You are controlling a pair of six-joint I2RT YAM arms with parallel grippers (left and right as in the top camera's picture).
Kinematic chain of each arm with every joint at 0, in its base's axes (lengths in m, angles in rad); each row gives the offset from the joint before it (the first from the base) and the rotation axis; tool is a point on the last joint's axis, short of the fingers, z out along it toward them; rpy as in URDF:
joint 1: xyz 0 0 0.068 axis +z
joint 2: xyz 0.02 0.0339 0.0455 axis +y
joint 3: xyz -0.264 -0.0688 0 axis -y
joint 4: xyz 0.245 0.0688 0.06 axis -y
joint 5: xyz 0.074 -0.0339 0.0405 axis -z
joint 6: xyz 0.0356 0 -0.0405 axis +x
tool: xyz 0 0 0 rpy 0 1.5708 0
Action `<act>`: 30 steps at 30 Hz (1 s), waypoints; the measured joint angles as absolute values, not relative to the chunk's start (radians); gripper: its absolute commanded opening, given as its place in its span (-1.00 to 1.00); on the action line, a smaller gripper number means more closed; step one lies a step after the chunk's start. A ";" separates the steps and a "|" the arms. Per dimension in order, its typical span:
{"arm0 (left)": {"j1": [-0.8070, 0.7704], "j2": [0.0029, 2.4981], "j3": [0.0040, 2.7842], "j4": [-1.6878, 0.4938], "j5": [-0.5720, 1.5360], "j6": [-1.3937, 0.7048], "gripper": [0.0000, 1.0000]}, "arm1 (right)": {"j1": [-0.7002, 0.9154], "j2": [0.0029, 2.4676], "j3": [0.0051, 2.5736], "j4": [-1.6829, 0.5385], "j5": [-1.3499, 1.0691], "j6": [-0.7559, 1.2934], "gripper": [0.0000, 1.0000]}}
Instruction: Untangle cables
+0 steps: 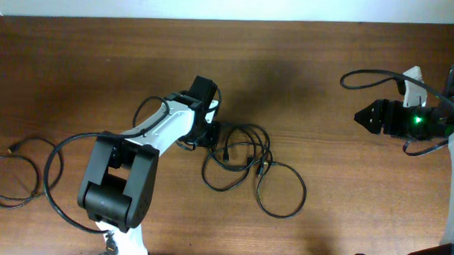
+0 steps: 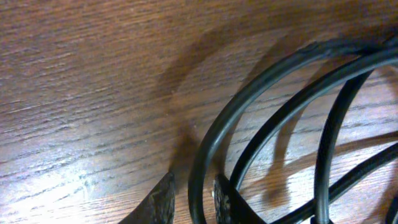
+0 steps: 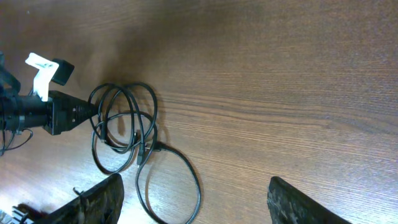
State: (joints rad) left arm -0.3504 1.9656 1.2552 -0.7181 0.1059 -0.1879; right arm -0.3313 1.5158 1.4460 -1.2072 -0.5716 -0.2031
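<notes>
The cables point(image 1: 245, 155) lie as a tangled bundle of thin black loops at the table's middle, with one larger loop point(image 1: 281, 190) trailing to the right. My left gripper point(image 1: 209, 133) is at the bundle's left edge. In the left wrist view its fingertips point(image 2: 193, 186) stand narrowly apart with one black strand point(image 2: 205, 143) between them, small gaps showing on both sides. My right gripper point(image 1: 360, 117) is far to the right, open and empty. In its wrist view the fingers point(image 3: 196, 199) are wide apart and the bundle point(image 3: 124, 124) lies ahead.
A separate thin black cable point(image 1: 13, 173) lies looped at the far left. The left arm's thicker cable point(image 1: 55, 178) arcs beside its base. The right arm's cable point(image 1: 365, 73) loops at the upper right. The table's far edge point(image 1: 231, 22) runs along the top.
</notes>
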 measured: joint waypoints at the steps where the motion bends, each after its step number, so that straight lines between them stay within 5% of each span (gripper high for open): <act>1: -0.350 1.966 1.255 -0.719 0.109 -0.191 -1.00 | -0.331 1.516 1.446 -1.207 -0.572 -0.205 0.45; 15: -0.350 1.913 1.298 -0.793 0.224 -0.192 -1.00 | -0.331 1.516 1.446 -1.219 -0.572 -0.218 0.46; 30: -0.352 1.486 1.931 -0.656 0.364 -0.177 -1.00 | -0.331 1.516 1.446 -1.219 -0.571 -0.218 0.46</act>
